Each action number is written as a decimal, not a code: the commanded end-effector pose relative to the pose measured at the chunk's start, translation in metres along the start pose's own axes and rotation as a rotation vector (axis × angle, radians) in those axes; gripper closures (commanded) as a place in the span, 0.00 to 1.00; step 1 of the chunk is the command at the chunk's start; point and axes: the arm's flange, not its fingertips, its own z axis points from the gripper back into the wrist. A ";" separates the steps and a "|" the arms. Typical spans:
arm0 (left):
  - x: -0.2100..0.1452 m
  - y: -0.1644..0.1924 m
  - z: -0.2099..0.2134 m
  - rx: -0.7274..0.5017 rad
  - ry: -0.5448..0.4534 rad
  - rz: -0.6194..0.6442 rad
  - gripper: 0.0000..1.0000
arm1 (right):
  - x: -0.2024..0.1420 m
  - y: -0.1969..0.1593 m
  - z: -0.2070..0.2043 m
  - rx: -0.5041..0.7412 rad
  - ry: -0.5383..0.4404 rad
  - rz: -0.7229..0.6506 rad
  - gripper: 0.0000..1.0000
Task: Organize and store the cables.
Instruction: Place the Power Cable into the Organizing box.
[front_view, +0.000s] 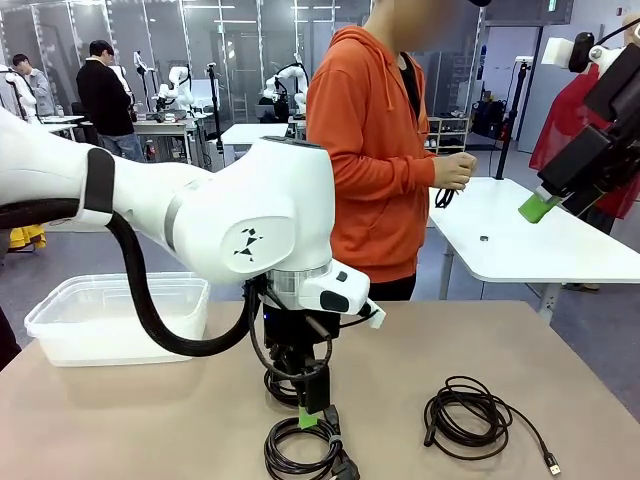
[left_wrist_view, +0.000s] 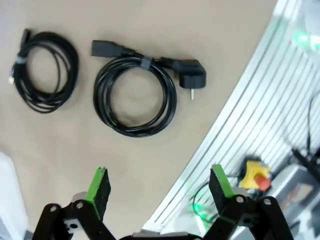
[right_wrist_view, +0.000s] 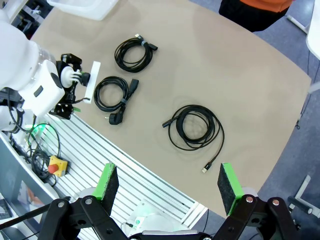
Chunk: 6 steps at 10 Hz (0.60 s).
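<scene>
The beige tabletop (front_view: 570, 350) is plain and smooth, and the cables (right_wrist_view: 97, 94) lie on it as three black coils, two of them close together. The power cord coil (left_wrist_view: 101, 95) lies at the near edge, below the left gripper (left_wrist_view: 159, 176), whose fingers stand wide apart and hold nothing. The banded coil (left_wrist_view: 71, 62) lies more toward the far left corner, where a clear plastic bin (front_view: 110, 325) stands. The loose coil (front_view: 437, 418) lies toward the right edge. The right gripper (right_wrist_view: 167, 175) hangs high above the tabletop, also fully spread and empty. At the far side a person (front_view: 370, 150) in orange stands by a white table (front_view: 530, 245). Behind are glass walls and other work tables.
</scene>
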 end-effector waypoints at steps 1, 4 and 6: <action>0.000 0.004 0.010 -0.005 0.019 -0.140 0.00 | 0.002 -0.001 -0.001 0.008 -0.011 0.003 0.00; -0.003 -0.013 0.009 -0.062 0.006 -0.315 0.00 | 0.002 -0.001 -0.001 0.008 -0.011 0.003 0.00; 0.000 -0.020 0.008 -0.068 -0.002 -0.342 0.00 | 0.002 -0.001 -0.001 0.008 -0.011 0.003 0.00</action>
